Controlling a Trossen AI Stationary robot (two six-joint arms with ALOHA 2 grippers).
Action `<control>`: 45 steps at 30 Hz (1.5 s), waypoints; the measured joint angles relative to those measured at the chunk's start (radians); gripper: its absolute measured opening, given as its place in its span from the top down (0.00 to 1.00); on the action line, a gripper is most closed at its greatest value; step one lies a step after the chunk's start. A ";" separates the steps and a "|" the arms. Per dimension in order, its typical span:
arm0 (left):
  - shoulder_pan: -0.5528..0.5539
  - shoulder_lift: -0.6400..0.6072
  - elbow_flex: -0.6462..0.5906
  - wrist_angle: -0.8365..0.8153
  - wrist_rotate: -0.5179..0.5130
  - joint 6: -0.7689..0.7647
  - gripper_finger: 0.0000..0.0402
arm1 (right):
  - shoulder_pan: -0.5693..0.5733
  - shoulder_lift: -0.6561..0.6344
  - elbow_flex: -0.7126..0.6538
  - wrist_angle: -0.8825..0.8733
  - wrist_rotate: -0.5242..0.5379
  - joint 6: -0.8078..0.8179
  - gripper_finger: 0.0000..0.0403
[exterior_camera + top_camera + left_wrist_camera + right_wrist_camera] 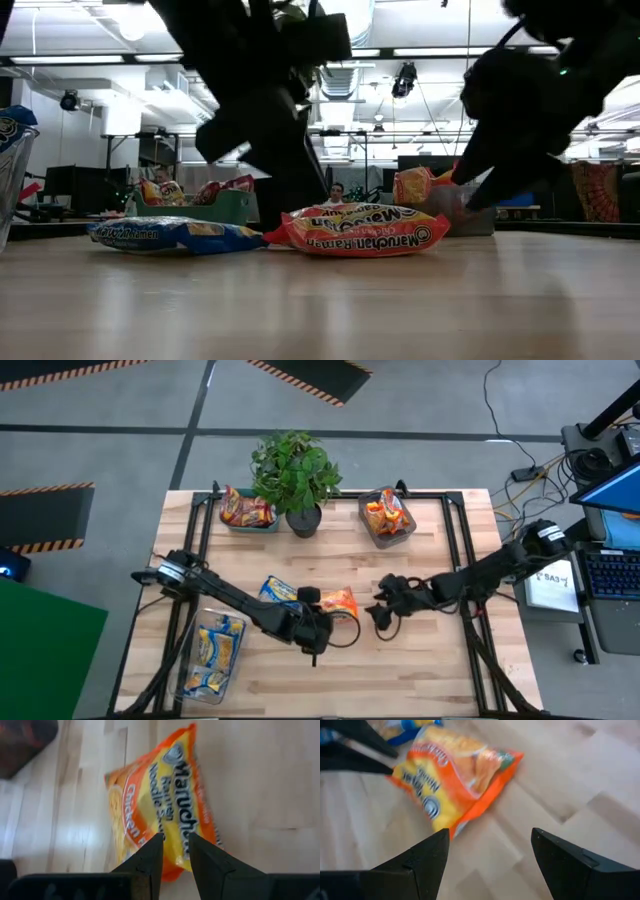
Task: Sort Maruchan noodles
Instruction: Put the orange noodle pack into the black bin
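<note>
The worktop (420,680) lies bare along its near edge and in the right front corner, so a hand could pass there. The middle is crowded: the orange packet (340,603) and the blue packet (278,590) lie just beside each other, with the left gripper (318,628) over the orange one, its fingers (150,862) drawn close on the packet's end. The right gripper (382,612), fingers (427,857) spread wide, stands just right of the orange packet, leaving only a narrow gap between the two grippers. At the back, a potted plant (296,475) stands between the left rear bin (246,525) and the right rear bin (390,540). A clear bin (210,655) takes the front left corner.
</note>
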 joint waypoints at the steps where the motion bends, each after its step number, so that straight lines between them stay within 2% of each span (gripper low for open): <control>1: 0.005 0.000 -0.011 0.004 0.000 -0.011 0.81 | -0.015 0.008 0.000 0.017 0.000 -0.018 0.33; 12: 0.040 0.001 -0.103 0.053 0.001 -0.096 0.81 | -0.109 0.057 -0.001 0.141 -0.010 -0.108 0.33; 23: 0.044 0.005 -0.152 0.104 0.000 -0.163 0.81 | -0.111 0.135 0.000 0.243 -0.029 -0.042 0.33; 30: 0.048 0.006 -0.170 0.148 0.000 -0.171 0.81 | -0.111 0.223 0.000 0.363 -0.053 -0.013 0.33; 39: 0.056 0.007 -0.172 0.174 0.000 -0.173 0.81 | -0.111 0.359 0.002 0.610 -0.111 0.002 0.33; 45: 0.058 0.007 -0.173 0.190 0.000 -0.173 0.81 | -0.111 0.426 0.044 0.670 -0.116 -0.068 0.33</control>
